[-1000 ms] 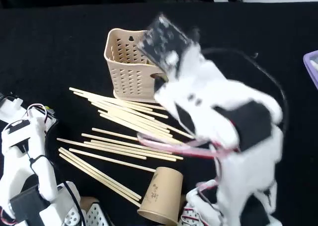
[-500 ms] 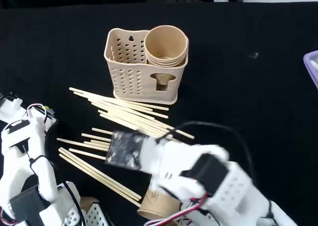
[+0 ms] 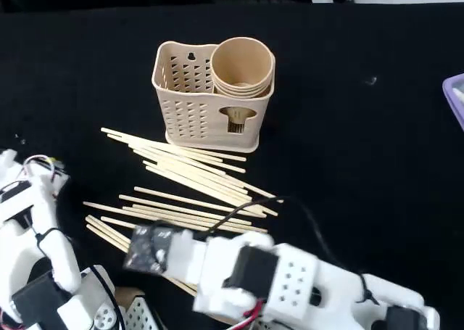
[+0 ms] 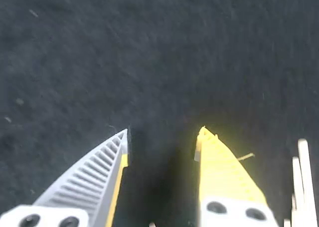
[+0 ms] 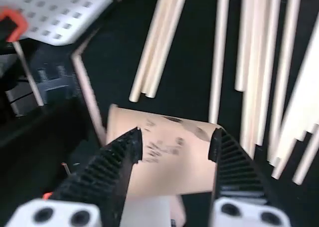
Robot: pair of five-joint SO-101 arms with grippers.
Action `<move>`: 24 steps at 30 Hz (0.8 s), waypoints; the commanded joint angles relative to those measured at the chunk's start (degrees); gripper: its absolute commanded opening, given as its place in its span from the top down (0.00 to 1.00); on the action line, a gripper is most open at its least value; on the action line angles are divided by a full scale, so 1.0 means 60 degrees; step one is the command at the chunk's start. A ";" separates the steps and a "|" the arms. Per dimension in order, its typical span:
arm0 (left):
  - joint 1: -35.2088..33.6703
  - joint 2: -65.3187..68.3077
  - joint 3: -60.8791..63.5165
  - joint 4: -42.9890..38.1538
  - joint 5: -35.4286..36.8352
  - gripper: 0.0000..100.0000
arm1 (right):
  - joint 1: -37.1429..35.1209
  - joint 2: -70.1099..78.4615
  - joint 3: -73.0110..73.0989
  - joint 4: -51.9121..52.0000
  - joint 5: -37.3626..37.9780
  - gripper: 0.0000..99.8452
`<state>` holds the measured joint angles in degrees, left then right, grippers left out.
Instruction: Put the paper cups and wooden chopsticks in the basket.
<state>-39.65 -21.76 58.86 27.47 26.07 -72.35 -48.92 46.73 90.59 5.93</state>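
Retrieval of the last loose paper cup looks like the step in hand. In the right wrist view it lies on its side in the lower middle of the frame, with the right gripper spread wide around it, one jaw on each side and neither yet pressing. The next move calls for closing gently enough not to crush the thin wall, then lifting clear of the wooden chopsticks scattered across the middle left of the high view. The basket stands at upper centre, with stacked cups in its right compartment. The left gripper hangs parted and empty over the black table. A second ago the right arm was up at the basket; it has since swung down to the bottom edge, covering the loose cup there.
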 commanded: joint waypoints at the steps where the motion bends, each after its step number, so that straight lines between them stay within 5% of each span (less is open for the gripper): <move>1: -0.0652 -0.0220 -0.0315 -0.0352 -0.0015 0.78 | -0.0821 0.0813 -0.0110 -0.0205 -0.0352 0.78; 6: -0.0769 -0.0220 -0.0359 -0.0352 0.0000 0.78 | -0.0132 0.2410 -0.0491 -0.0117 -0.0278 0.78; 15: -0.0784 -0.0220 -0.0359 -0.0352 0.0000 0.78 | 0.2593 0.5692 -0.0886 -0.0190 0.2637 0.78; 24: -0.0799 -0.0220 -0.0359 -0.0352 0.0000 0.78 | 0.4850 0.4183 -0.0960 0.0161 0.3238 0.78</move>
<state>-43.69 -21.76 58.86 26.42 26.07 -46.86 -18.42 41.10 89.01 23.60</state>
